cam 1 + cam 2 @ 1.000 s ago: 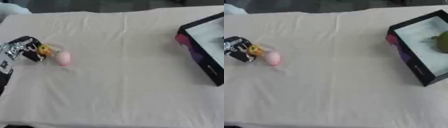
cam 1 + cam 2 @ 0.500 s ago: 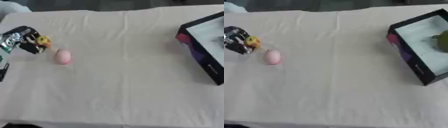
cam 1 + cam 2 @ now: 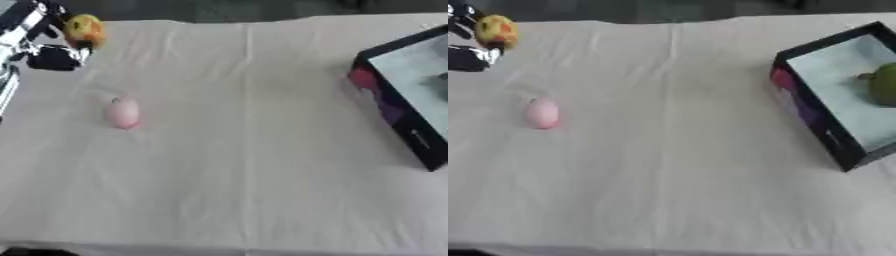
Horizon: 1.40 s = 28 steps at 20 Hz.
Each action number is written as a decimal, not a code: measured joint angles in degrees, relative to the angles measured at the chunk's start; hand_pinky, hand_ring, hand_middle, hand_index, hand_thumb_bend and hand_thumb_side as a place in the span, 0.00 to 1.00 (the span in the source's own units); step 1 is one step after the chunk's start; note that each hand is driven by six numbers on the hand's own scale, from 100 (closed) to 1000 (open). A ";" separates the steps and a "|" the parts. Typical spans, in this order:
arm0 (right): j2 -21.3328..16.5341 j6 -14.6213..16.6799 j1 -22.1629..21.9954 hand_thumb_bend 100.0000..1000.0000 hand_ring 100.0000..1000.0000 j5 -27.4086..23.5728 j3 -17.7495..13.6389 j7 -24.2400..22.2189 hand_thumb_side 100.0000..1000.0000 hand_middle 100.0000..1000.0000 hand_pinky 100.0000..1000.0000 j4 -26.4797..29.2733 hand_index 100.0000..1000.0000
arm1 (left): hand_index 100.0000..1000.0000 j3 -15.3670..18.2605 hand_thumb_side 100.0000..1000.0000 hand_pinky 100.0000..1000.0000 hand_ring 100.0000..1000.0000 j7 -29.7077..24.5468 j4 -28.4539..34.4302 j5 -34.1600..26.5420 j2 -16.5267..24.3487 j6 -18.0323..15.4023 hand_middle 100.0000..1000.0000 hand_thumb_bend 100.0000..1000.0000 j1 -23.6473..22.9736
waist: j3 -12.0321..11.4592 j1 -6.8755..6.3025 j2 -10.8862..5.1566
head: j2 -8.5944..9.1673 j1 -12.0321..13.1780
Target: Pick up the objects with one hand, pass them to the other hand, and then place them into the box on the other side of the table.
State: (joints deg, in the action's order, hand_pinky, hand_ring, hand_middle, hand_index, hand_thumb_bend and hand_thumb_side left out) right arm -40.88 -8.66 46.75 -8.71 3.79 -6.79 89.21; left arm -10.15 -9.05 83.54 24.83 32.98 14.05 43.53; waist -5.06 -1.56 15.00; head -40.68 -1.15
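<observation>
We are holding yellow-orange object (image 3: 85, 30) aloft in left hand (image 3: 39, 42), fingers curled round it, far across surface (image 3: 245, 165) from box (image 3: 815, 125). Right hand not showing. Green object (image 3: 883, 84) sitting inside box. Pink object (image 3: 123, 112) lying on surface, below left hand. Handover, placing not yet done.

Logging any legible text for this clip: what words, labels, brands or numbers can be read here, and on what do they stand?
None can be read.
The box has pink and purple printing on its dark side wall, too blurred to tell whether it holds letters.
The left hand, the yellow-orange object it holds and the pink object show no marking.
</observation>
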 measured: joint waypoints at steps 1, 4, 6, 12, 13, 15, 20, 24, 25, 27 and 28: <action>0.65 0.16 0.83 0.00 0.92 0.57 0.92 -1.32 0.29 0.92 0.92 0.52 0.93 | 0.59 -0.35 0.03 0.69 0.67 1.34 0.74 -0.51 -0.75 -0.40 0.60 0.00 -0.33 | -0.03 0.14 -0.06 | 0.01 -0.05; 2.69 0.51 2.85 0.00 0.92 2.53 3.62 -5.39 0.27 0.92 0.92 1.26 0.93 | 0.59 -1.15 0.04 0.69 0.67 4.65 2.07 -1.09 -3.33 -1.52 0.59 0.00 -1.43 | -0.06 0.60 -0.11 | 0.07 -0.48; 3.93 0.78 3.91 0.00 0.92 4.11 5.27 -7.91 0.25 0.91 0.92 1.27 0.93 | 0.59 -1.50 0.05 0.68 0.66 6.19 2.58 -1.13 -5.09 -2.21 0.59 0.00 -2.11 | -0.06 0.89 -0.11 | 0.08 -0.84; 7.65 1.73 6.94 0.00 0.91 9.19 9.41 -13.99 0.24 0.91 0.92 1.17 0.93 | 0.59 -2.16 0.08 0.68 0.66 10.44 2.86 -1.09 -9.30 -4.77 0.59 0.00 -3.99 | 0.00 1.34 -0.12 | 0.08 -1.58; 8.33 1.86 7.39 0.00 0.91 9.99 10.02 -14.77 0.24 0.91 0.92 1.00 0.93 | 0.59 -2.35 0.08 0.68 0.66 11.11 2.86 -1.09 -9.88 -5.37 0.59 0.00 -4.21 | 0.02 1.34 -0.12 | 0.08 -1.62; 9.75 2.09 8.21 0.00 0.91 11.46 11.14 -16.19 0.24 0.91 0.92 0.52 0.93 | 0.59 -2.64 0.09 0.68 0.66 12.32 2.81 -1.09 -11.05 -6.51 0.59 0.00 -4.39 | 0.05 1.37 -0.12 | 0.07 -1.82; 13.36 2.46 10.09 0.00 0.91 14.37 13.29 -18.52 0.23 0.91 0.92 -1.31 0.93 | 0.59 -3.43 0.09 0.68 0.66 14.27 2.29 -0.98 -13.55 -9.66 0.59 0.00 -4.77 | 0.07 1.66 -0.14 | 0.07 -2.16; 16.01 2.87 10.89 0.00 0.92 16.45 14.41 -19.75 0.23 0.92 0.92 -3.35 0.93 | 0.59 -4.12 0.10 0.68 0.66 15.60 2.09 -0.89 -14.91 -12.54 0.59 0.00 -4.90 | 0.05 1.68 -0.14 | 0.07 -2.60; 16.61 2.98 11.09 0.00 0.92 16.76 14.67 -20.06 0.23 0.92 0.92 -3.71 0.94 | 0.59 -4.26 0.10 0.68 0.66 15.80 2.07 -0.91 -15.27 -13.22 0.59 0.00 -4.93 | 0.04 1.70 -0.14 | 0.07 -2.66; 17.71 3.23 11.49 0.00 0.92 17.27 15.16 -20.80 0.22 0.92 0.92 -4.26 0.94 | 0.59 -4.65 0.10 0.68 0.66 16.00 1.86 -1.04 -15.98 -14.46 0.59 0.00 -4.98 | 0.00 1.77 -0.14 | 0.07 -2.87; 18.19 3.36 11.74 0.00 0.92 17.37 15.43 -21.27 0.21 0.93 0.92 -4.49 0.95 | 0.59 -4.81 0.10 0.68 0.66 16.07 1.74 -1.07 -16.35 -15.02 0.59 0.00 -4.98 | -0.03 1.82 -0.14 | 0.07 -3.01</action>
State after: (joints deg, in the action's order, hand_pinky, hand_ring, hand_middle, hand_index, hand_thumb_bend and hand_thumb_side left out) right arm -22.69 -5.30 58.49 8.66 19.23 -28.06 84.71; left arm -14.96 7.02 85.28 23.77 16.63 -0.97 38.55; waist -5.09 0.26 14.86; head -40.61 -4.15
